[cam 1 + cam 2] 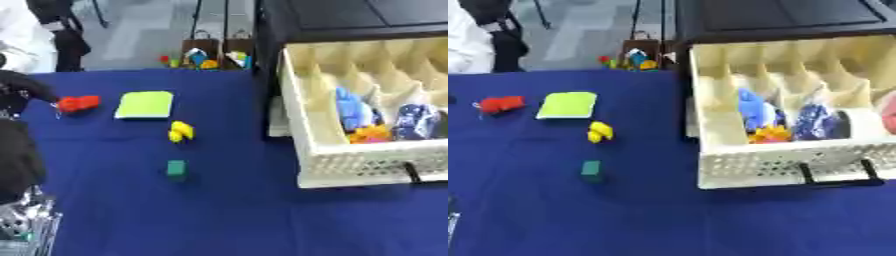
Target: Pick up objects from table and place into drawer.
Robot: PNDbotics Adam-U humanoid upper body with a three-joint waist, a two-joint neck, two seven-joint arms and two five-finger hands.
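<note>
Left of the open drawer (pixel 798 160) lie a yellow toy (pixel 180 131) and green block (pixel 176 168); the fingers' state cannot be told.

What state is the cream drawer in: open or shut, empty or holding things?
Open and partly filled. The drawer stands pulled out from the black cabinet, its dividers exposed; blue items and an orange item lie inside.

The drawer (pixel 798 165) runs off the right edge. Its contents blur into blue, orange and pink shapes. A hand is discernible at the left edge.
</note>
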